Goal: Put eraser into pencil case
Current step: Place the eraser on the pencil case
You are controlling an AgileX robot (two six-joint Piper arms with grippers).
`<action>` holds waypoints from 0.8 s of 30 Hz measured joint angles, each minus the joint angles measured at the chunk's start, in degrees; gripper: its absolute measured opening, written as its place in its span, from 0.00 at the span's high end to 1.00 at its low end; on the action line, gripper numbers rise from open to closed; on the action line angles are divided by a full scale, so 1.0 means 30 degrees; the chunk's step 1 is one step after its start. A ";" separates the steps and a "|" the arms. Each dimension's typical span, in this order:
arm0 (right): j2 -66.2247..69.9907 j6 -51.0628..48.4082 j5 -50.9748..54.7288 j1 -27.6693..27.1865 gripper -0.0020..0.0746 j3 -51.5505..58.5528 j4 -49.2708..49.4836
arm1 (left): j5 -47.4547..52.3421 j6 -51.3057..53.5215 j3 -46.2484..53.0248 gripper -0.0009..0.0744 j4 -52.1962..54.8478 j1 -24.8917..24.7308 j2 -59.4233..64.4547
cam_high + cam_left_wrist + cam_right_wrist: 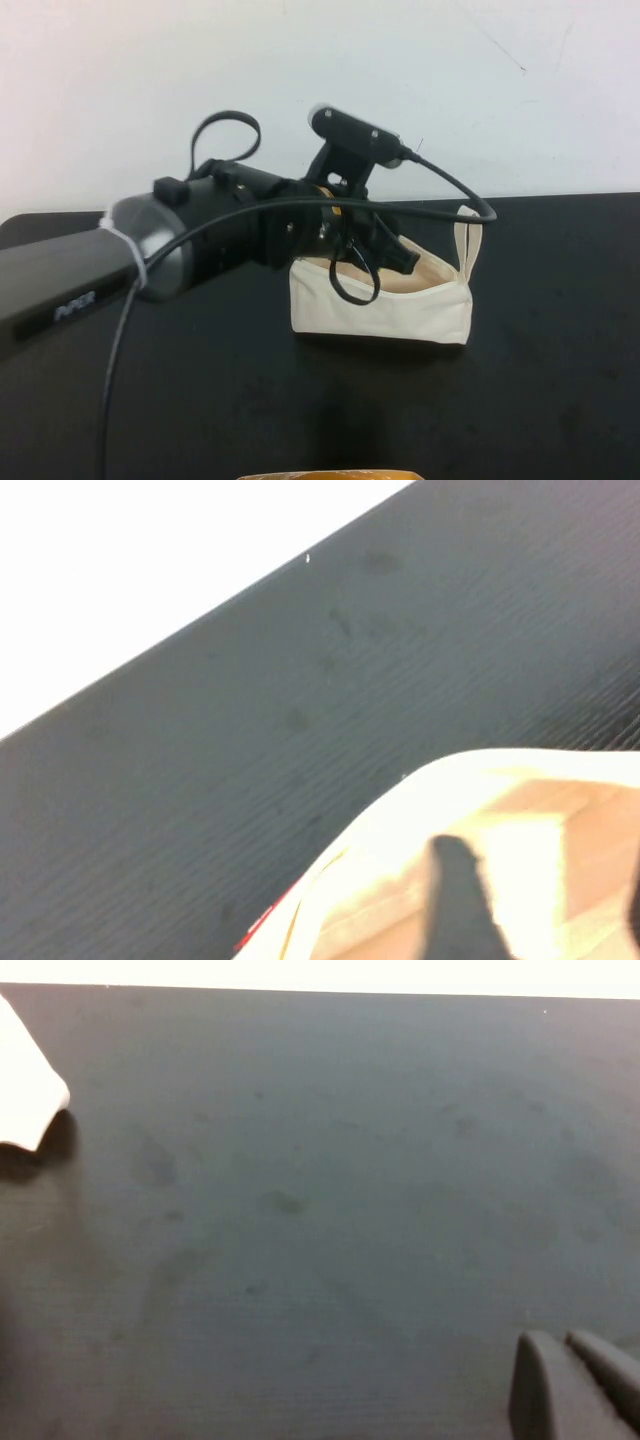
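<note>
The cream-white pencil case (385, 305) stands open on the black table, its wrist loop (468, 240) at the right end. My left gripper (400, 255) reaches into its mouth from the left. In the left wrist view the pencil case's rim (400, 810) and beige lining show. The pale yellowish eraser (525, 875) lies between the fingers of my left gripper (545, 880), next to one dark finger (460, 900) and apart from the other, so the gripper is open. My right gripper (562, 1345) is out of the high view, shut and empty over bare table.
A white wall runs behind the black table (560, 380). A tan-orange edge (330, 475) shows at the table's front. A corner of the pencil case (25, 1090) shows in the right wrist view. A cable (455, 185) arches over the pouch.
</note>
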 joint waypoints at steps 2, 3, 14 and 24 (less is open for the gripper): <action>0.0000 0.0000 0.0000 0.0000 0.98 0.0000 0.0000 | 0.0074 -0.0092 -0.0089 0.44 0.0000 0.0000 0.0314; 0.0000 0.0000 0.0000 0.0000 0.98 0.0000 0.0000 | 0.0197 -0.0124 -0.0128 0.41 0.0000 0.0000 0.0353; 0.0000 0.0000 0.0000 0.0000 0.98 0.0000 0.0000 | 0.4007 -0.0501 0.0146 0.93 0.0560 0.0559 -0.3964; 0.0000 0.0000 0.0000 0.0000 0.98 0.0000 0.0000 | 0.3664 -0.0734 0.7251 0.98 0.0633 0.0973 -1.2081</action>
